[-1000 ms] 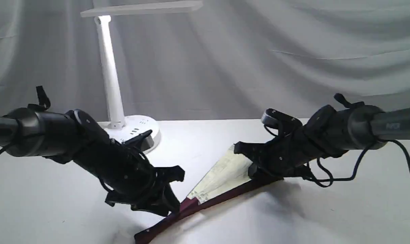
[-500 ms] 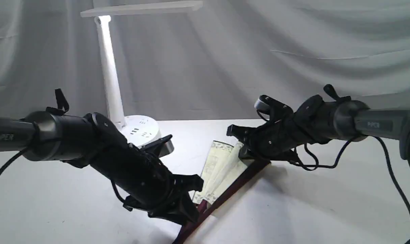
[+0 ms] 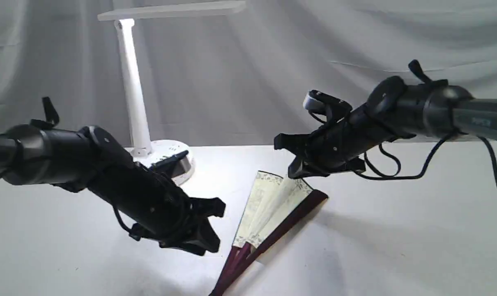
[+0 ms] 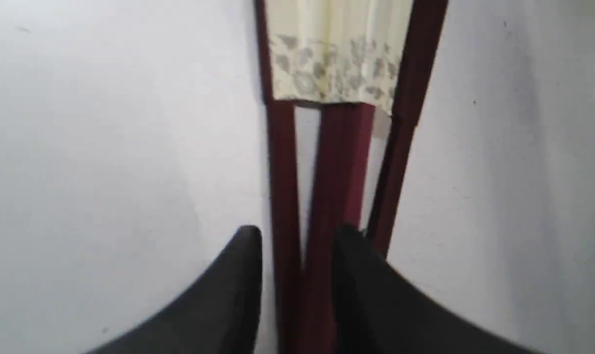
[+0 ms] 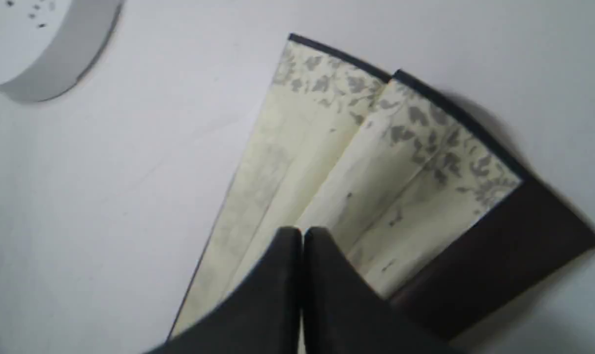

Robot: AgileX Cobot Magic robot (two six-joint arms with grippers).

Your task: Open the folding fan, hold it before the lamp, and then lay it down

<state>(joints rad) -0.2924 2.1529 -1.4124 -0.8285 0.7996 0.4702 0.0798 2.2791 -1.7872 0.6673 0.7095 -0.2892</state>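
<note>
The folding fan [image 3: 273, 205] lies flat on the white table, only a narrow wedge of its cream leaf spread, and its maroon ribs run toward the near edge. My left gripper [image 3: 215, 228] hovers just left of the ribs. In the left wrist view its fingers [image 4: 243, 275] stand apart, with the ribs [image 4: 327, 196] showing past the gap, and it [image 4: 297, 265] grips nothing. My right gripper [image 3: 285, 158] is raised above the leaf's patterned top edge. Its tips [image 5: 302, 236] are shut and empty over the leaf [image 5: 376, 162]. The white lamp [image 3: 133, 90] stands at the back left.
The lamp's round base [image 5: 37, 44] sits just behind my left arm, its flat head [image 3: 170, 10] high overhead. A grey cloth backdrop [image 3: 355, 61] hangs behind the white table [image 3: 396, 246]. A black cable loops under my right wrist.
The fan has swung more upright and folded narrower, its pivot shifting right. My right gripper has lifted off it. My left gripper went right, then drew back left, away from the ribs.
</note>
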